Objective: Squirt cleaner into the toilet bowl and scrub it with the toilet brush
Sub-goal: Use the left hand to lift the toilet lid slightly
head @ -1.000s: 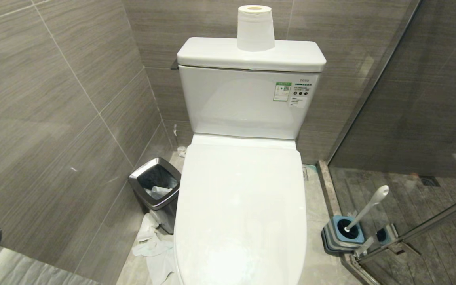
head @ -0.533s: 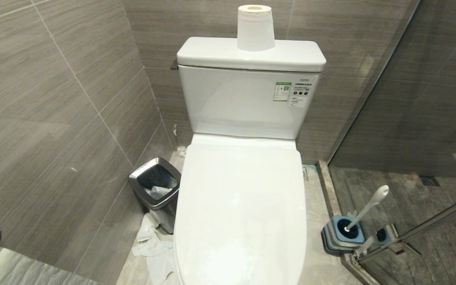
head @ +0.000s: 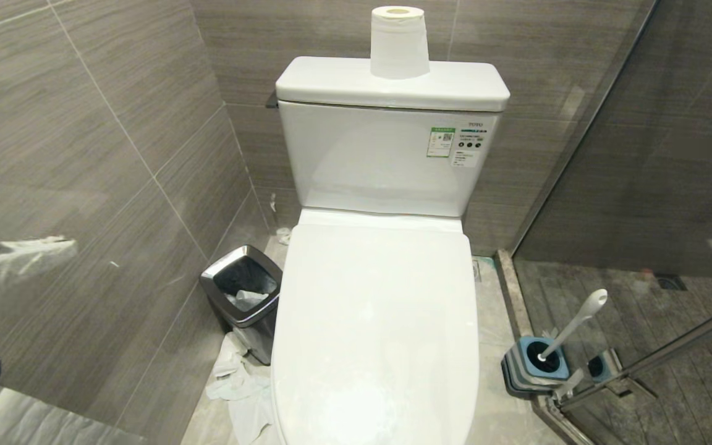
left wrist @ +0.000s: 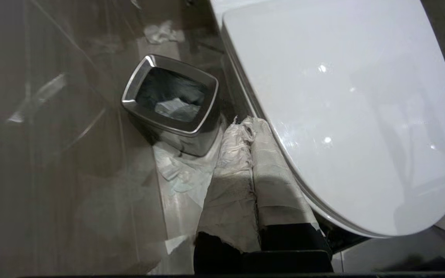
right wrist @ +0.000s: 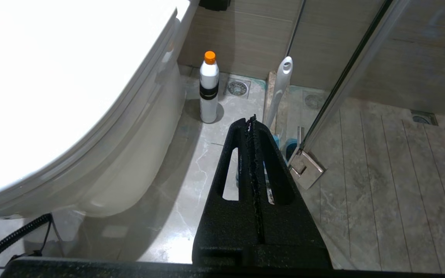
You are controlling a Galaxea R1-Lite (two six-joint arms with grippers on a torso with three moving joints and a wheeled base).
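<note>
Left of the toilet bowl: left end effector just entered head view.
Both end effectors closed, empty; lid still down, I'd lift it first.

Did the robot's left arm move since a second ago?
Yes. The left gripper, fingers shut and wrapped in white, has come into the head view at the left edge, beside the grey wall. Before, it was not there.
</note>
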